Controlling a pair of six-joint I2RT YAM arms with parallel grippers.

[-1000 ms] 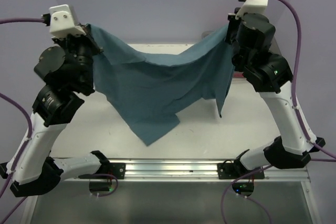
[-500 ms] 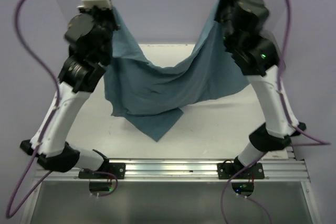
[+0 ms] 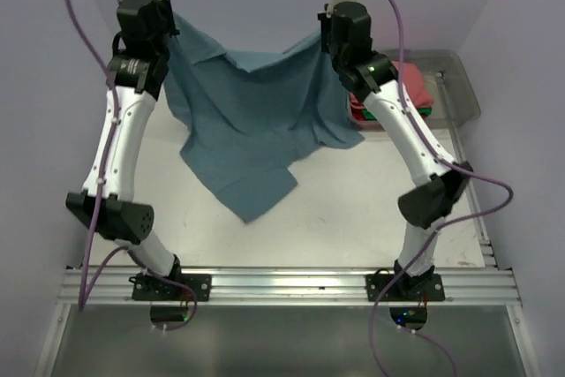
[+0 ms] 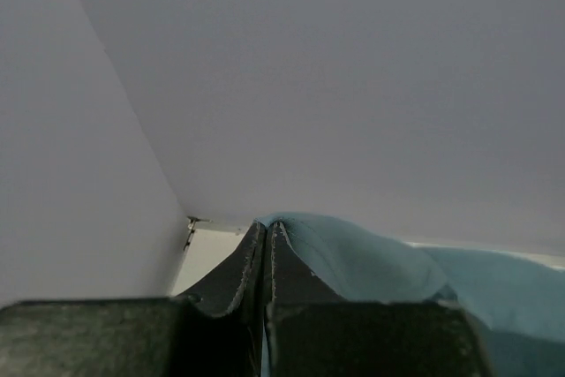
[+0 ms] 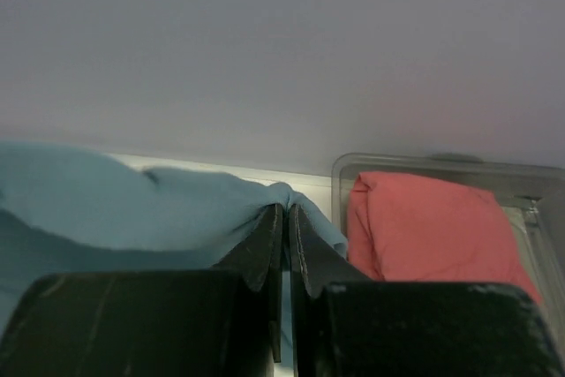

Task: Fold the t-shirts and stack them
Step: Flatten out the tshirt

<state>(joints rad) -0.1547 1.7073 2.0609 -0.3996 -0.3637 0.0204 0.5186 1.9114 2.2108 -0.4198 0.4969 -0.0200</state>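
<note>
A slate-blue t-shirt [image 3: 252, 121] hangs between my two raised grippers over the far half of the table, its lower end draped on the table top. My left gripper [image 3: 168, 24] is shut on its upper left corner; the cloth [image 4: 353, 258] shows pinched at the fingertips [image 4: 267, 229]. My right gripper [image 3: 325, 37] is shut on the upper right corner; the cloth [image 5: 132, 200] wraps over the shut fingertips [image 5: 284, 211]. A salmon-pink t-shirt [image 5: 424, 227] lies folded in a clear bin at the far right, with red and green cloth [image 3: 415, 86] showing there from above.
The clear plastic bin [image 3: 459, 77] stands at the table's far right corner. A metal rail [image 3: 282, 284] runs along the near edge with both arm bases on it. Purple walls close the back and sides.
Both arms have stretched farther back and moved closer together, carrying the blue shirt toward the far edge. The shirt's lower part now rests on the table and the bin has come into view.
</note>
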